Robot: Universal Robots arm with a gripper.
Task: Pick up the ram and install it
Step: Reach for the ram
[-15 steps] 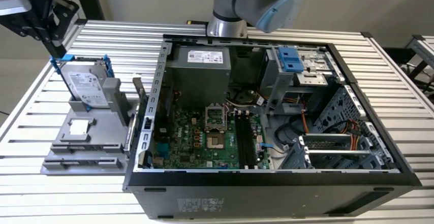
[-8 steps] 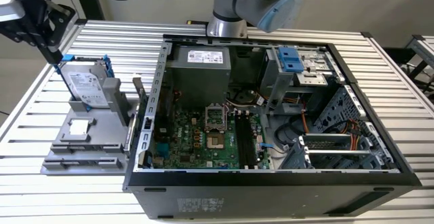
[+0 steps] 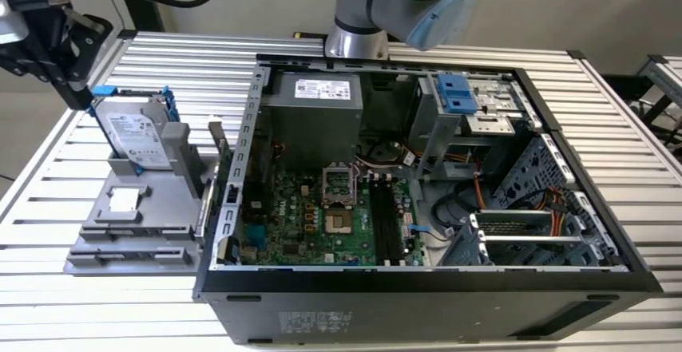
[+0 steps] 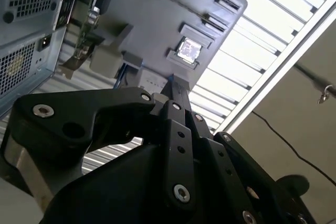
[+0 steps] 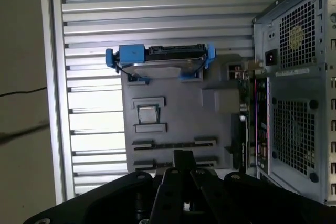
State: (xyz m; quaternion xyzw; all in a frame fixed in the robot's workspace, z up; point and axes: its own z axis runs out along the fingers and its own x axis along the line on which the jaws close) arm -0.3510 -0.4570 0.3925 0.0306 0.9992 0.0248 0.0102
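Note:
The ram is a thin dark stick standing on edge in holders at the near end of the grey fixture tray. In the first wrist view the ram shows edge-on between its holders. My black gripper hangs at the exterior view's far left, above the tray's far corner, beside the hard drive, well apart from the ram. Its fingers are shut with nothing between them, and they show pressed together in both wrist views.
A silver hard drive in a blue bracket stands upright on the tray, with a small square chip lying in front of it. Black memory slots run along the motherboard inside the case. Everything rests on a slatted metal table.

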